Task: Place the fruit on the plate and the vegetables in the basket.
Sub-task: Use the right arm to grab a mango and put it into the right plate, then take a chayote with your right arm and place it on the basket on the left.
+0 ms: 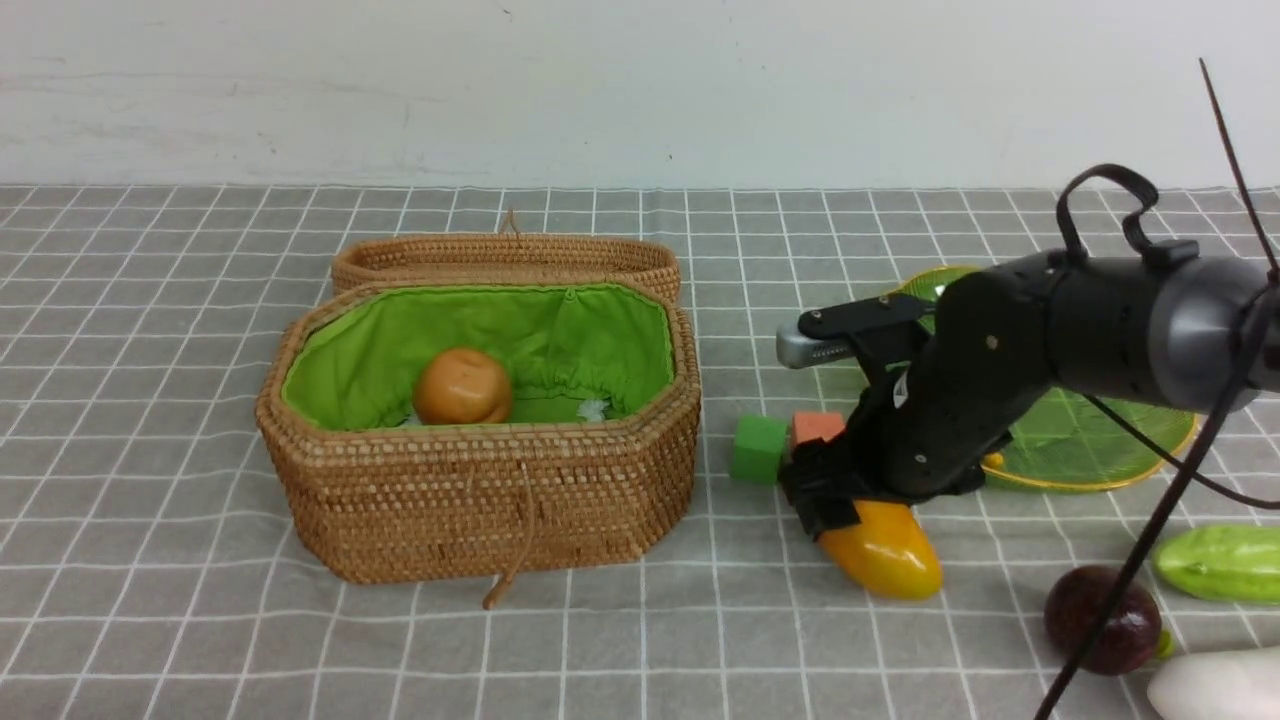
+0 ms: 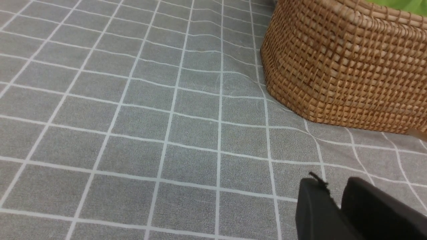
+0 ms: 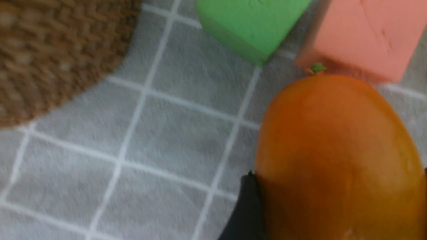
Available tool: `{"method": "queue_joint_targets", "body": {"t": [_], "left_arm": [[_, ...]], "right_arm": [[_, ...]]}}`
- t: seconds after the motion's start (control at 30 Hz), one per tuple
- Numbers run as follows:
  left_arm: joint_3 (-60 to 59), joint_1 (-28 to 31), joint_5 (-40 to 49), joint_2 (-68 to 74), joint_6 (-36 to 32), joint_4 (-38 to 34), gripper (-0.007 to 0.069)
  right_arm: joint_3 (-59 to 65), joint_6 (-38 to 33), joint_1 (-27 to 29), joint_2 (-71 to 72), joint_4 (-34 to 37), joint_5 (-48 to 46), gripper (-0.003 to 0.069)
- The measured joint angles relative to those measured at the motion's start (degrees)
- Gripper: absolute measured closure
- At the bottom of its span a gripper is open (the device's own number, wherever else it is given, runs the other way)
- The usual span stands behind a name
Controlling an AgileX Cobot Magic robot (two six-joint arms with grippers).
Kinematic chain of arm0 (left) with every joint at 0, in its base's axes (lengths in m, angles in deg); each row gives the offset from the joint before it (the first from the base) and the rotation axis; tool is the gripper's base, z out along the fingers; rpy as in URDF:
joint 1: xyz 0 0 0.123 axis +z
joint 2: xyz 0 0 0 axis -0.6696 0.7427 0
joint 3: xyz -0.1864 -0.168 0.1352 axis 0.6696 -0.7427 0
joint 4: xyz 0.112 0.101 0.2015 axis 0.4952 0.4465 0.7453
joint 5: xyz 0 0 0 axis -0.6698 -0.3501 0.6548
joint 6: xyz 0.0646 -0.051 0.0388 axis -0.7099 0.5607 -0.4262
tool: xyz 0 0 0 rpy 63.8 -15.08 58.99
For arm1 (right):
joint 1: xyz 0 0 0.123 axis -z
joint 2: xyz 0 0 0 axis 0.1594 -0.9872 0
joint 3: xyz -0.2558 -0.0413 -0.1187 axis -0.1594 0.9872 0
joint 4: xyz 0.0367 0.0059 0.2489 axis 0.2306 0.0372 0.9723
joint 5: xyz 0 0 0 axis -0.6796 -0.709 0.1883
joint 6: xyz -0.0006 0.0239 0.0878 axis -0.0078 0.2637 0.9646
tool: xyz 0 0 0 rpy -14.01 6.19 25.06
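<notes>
While the basket stands with its lid thrown back and the potato inside, the plate sits to its right, largely hidden by the right arm. Between them the right pincer is open around the mango down at the desk, just before the green cube and orange cube. The cucumber, purple fruit and radish crowd the near right corner. The left pincer, all but pressed together and holding nothing, hovers over open desk beside the basket's wall.
</notes>
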Motion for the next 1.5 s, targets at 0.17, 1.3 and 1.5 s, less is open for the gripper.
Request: {"method": "queue_joint_targets", "body": {"t": [0.17,1.3,1.5], "left_arm": [[0.00,0.00,0.00,0.00,0.00,0.00,0.0496],[0.00,0.00,0.00,0.00,0.00,0.00,0.0459],[0.00,0.00,0.00,0.00,0.00,0.00,0.0459]], "right_arm": [[0.47,-0.23,0.00,4.98,-0.17,-2.48,0.0087],[-15.13,0.69,25.14,-1.39,6.77,-5.93,0.0003],[-12.02,16.28,29.47,4.66,4.76,-11.02,0.0074]]}}
